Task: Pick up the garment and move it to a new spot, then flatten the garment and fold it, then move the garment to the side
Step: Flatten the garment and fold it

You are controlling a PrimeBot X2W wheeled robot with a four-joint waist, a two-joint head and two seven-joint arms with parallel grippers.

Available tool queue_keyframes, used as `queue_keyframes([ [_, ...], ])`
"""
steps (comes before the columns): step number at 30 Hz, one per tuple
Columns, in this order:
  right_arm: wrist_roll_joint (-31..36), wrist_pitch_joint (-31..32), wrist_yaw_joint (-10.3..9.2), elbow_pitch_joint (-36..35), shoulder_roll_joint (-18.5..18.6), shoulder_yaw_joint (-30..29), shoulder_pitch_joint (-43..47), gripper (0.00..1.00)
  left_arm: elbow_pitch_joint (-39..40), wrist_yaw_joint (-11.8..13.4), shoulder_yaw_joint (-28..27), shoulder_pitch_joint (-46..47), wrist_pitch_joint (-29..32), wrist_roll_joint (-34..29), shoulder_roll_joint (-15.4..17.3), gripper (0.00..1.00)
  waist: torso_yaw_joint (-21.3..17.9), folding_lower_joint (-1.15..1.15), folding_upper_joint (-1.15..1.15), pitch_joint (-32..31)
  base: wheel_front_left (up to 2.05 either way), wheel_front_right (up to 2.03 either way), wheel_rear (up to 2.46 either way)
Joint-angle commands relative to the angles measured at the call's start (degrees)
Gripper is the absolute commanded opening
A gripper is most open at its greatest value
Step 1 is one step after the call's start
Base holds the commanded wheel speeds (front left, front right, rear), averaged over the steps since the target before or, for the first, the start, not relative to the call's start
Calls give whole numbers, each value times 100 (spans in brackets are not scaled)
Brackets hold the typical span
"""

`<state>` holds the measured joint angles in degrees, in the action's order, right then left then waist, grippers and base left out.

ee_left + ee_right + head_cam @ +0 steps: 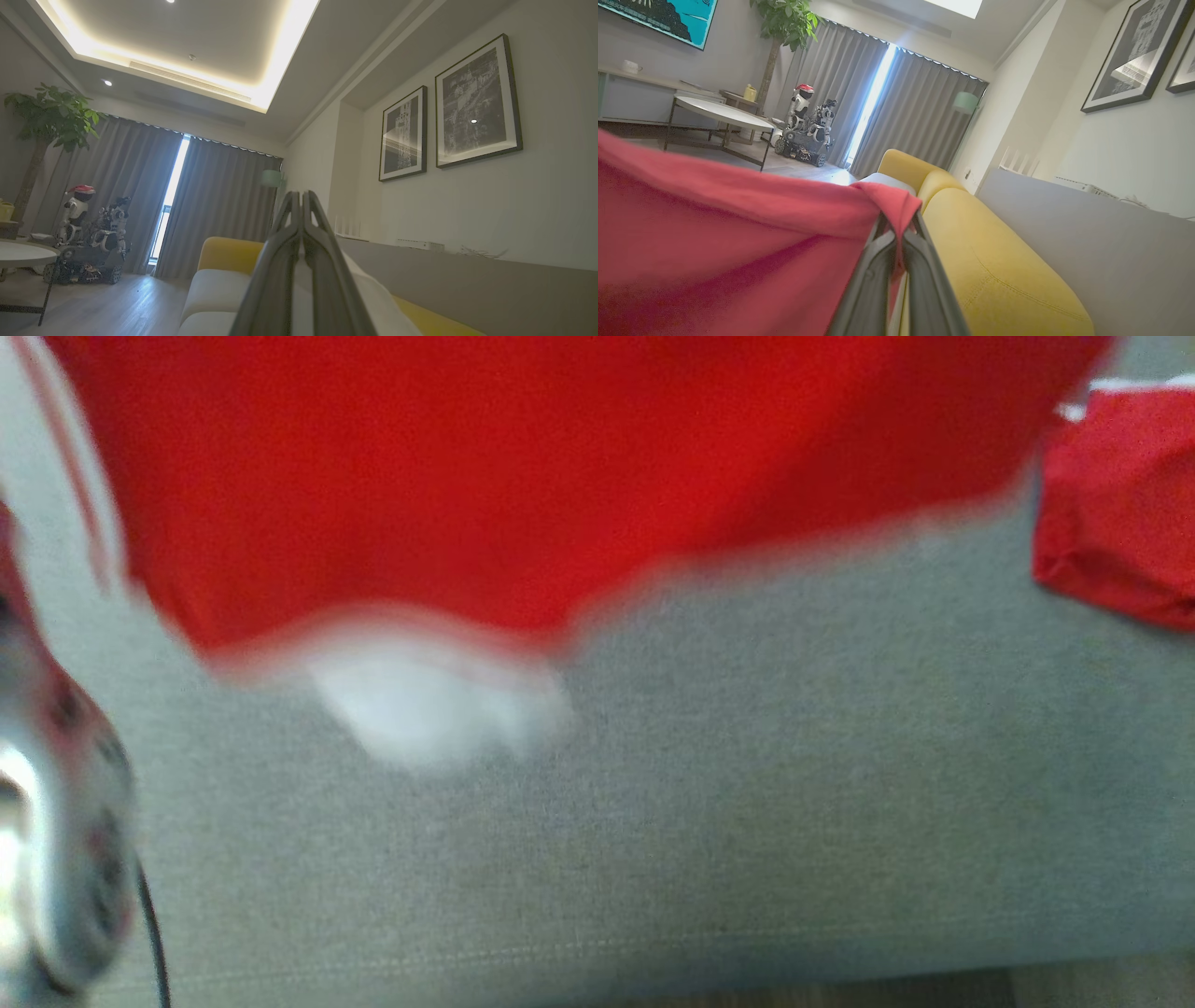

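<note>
A: Start close. What has the right end effector (898, 226) got?
B: Its fingers (927, 280) are clamped narrow on a corner of the garment (738, 252). Red cloth drapes over the tips and spreads toward 9 o'clock in the right wrist view, lifted clear of the sofa (999, 261).
A: And the left end effector (299, 195)?
B: The fingers are pressed together with a pale sliver between them. I cannot tell whether that is cloth.
A: How does the garment look from the head?
B: Blurred. It is plain red and spreads across the top from 10 to 2 o'clock above the grey seat (747, 784). The lower edge is uneven, with a white patch (429, 705) near 8 o'clock and a white stripe (65, 448) at 10.
A: Anything beside it?
B: A red fold (1120, 504) with a white edge lies on the seat at 2 o'clock. I cannot tell if it is the same piece. A blurred silver arm part (47, 840) sits at 8 o'clock.
A: Farther out?
B: In the right wrist view the yellow sofa runs away at 4 o'clock. Beyond it are grey curtains (915, 102) at 12, and a small robot (805, 126) in a red cap and a plant (784, 18) at 11. In the left wrist view two framed pictures (448, 112) hang at 2 o'clock.
A: What blocks sight?
B: The garment covers the right wrist view from 7 to 9 o'clock.
</note>
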<state>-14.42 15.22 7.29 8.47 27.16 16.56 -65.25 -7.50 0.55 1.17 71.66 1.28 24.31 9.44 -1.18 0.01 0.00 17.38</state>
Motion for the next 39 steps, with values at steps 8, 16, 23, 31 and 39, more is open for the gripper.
queue_keyframes([
  [8, 487, -1697, 20, 2005, -607, 71, -1641, 0, -1651, -190, -215, 1523, -1258, -117, 250, 0, 284, -1, 0, 937, 0, 0, 0],
  [16, 203, -2502, 20, 3314, -888, 265, -985, 0, -2268, -517, -20, 743, -1543, -165, 230, 0, 451, -1, 0, 867, 0, 0, 0],
  [23, -674, -2552, 20, 4007, -965, 975, 342, 0, -2390, -675, 160, -1190, -1599, -118, 225, 0, 519, -1, 0, 442, 0, 0, 0],
  [31, -1636, -2057, 20, 4144, -721, 1882, 1393, 0, -2325, -744, 362, -2991, -1572, -134, 383, 0, 576, -1, 0, -115, 0, 0, 0],
  [39, -2346, -1590, 20, 3915, -309, 2866, 2057, 0, -1917, -801, 1095, -4773, -884, 659, 1101, 0, 625, -1, 0, -609, 0, 0, 0],
])
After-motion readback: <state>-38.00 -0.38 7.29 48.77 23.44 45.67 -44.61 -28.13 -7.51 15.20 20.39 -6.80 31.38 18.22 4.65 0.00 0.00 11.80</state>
